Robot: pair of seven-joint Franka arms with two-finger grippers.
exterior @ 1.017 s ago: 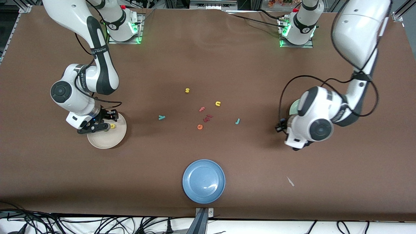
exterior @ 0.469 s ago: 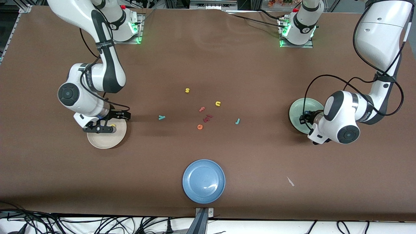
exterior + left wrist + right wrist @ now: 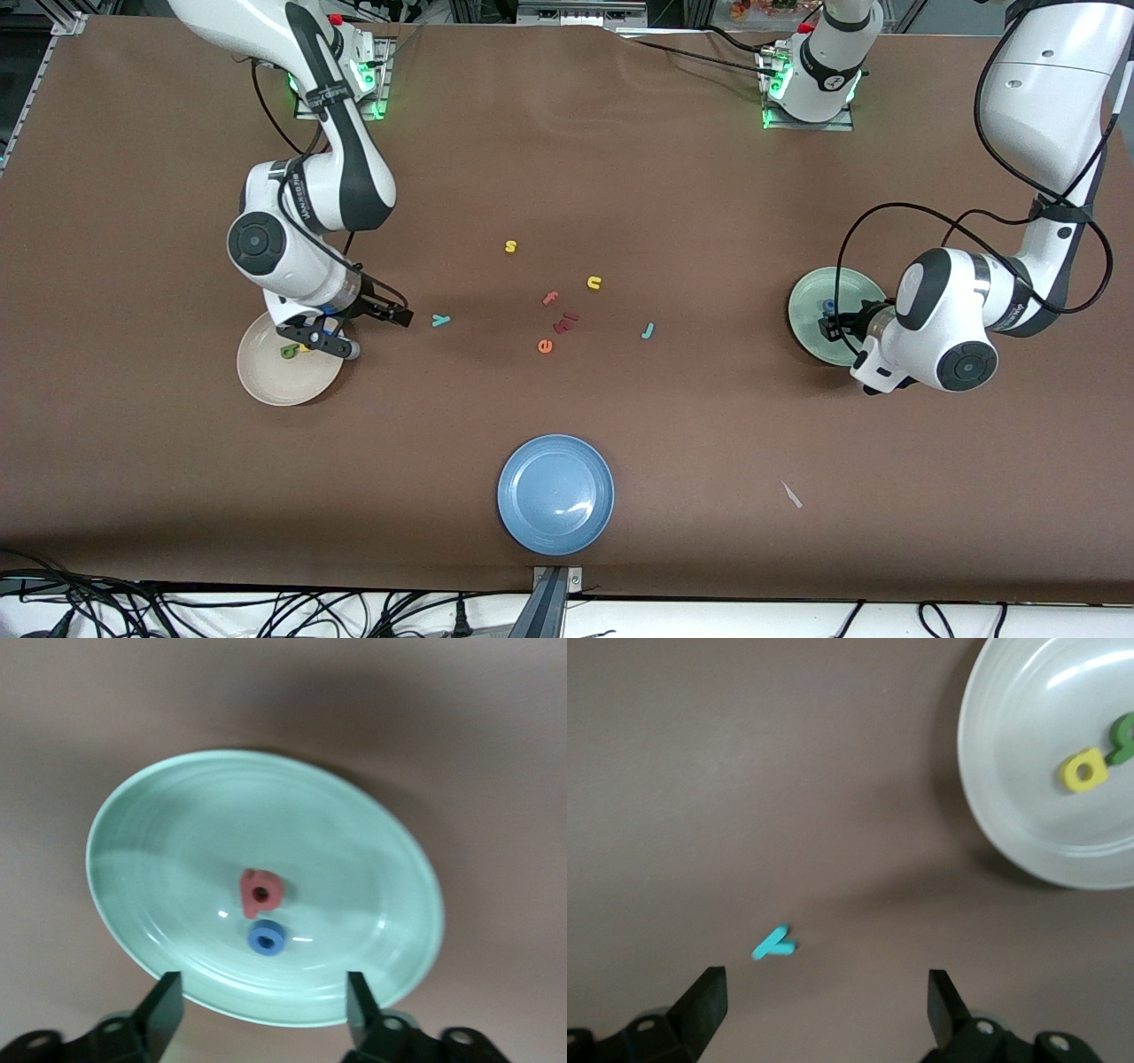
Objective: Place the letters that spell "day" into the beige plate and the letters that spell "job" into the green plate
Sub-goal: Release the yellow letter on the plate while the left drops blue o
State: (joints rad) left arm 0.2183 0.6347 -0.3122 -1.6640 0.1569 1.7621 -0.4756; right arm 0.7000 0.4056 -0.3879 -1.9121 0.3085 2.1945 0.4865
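Right hand (image 3: 365, 328): empty, fingers wide, over table between beige plate (image 3: 266, 383), holding "d" (image 3: 289, 352) and "a" (image 3: 1083, 771), and "y" (image 3: 440, 320); we advise straddling the "y" squarely | "j" (image 3: 648, 330) still mid-table | Left hand (image 3: 842, 324): wide, empty, over green plate (image 3: 808, 306) containing "o" (image 3: 266, 937), "b" (image 3: 260, 892).

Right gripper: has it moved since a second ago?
Yes. The right gripper has left the beige plate, shifting toward the teal "y".
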